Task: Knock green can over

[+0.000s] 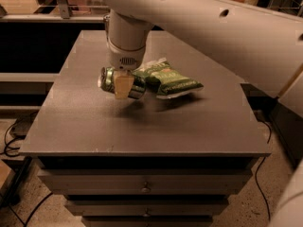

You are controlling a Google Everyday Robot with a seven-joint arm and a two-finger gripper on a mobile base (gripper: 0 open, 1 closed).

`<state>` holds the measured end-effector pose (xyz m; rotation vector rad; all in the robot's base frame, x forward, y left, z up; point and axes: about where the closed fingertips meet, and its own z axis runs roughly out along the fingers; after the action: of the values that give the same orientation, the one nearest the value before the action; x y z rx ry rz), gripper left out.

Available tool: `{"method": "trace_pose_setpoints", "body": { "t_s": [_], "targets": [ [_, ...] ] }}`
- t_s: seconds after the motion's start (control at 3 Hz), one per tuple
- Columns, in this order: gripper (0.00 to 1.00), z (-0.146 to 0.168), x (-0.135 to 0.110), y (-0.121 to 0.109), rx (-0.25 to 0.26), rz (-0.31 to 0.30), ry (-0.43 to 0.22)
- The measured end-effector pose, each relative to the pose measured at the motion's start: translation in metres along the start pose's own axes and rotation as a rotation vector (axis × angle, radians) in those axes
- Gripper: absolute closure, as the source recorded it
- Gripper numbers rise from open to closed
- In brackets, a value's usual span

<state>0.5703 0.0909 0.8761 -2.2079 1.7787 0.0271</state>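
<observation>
The green can (108, 79) hangs on its side in my gripper, just above the grey table (142, 126), its silver top facing left. It is just left of the green crinkled chip bag (171, 79). My gripper (124, 86) hangs from the white wrist (124, 41) straight down over the can. Its tan tip covers the middle of the can, and the can's right end shows behind it.
My big white arm (213, 27) crosses the top of the view from the right and hides the back of the table. Drawers (144, 188) sit under the tabletop. Cables (14, 136) lie on the floor at the left.
</observation>
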Motion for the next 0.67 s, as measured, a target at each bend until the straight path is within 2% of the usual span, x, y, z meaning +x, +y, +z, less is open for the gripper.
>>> {"method": "trace_pose_setpoints", "body": {
  "t_s": [0.33,0.67],
  "targets": [
    [0.06,0.0066,-0.0032,0.0039,-0.02,-0.009,-0.016],
    [0.0,0.0064,-0.0036,0.0042,-0.02,-0.009,-0.016]
  ]
}}
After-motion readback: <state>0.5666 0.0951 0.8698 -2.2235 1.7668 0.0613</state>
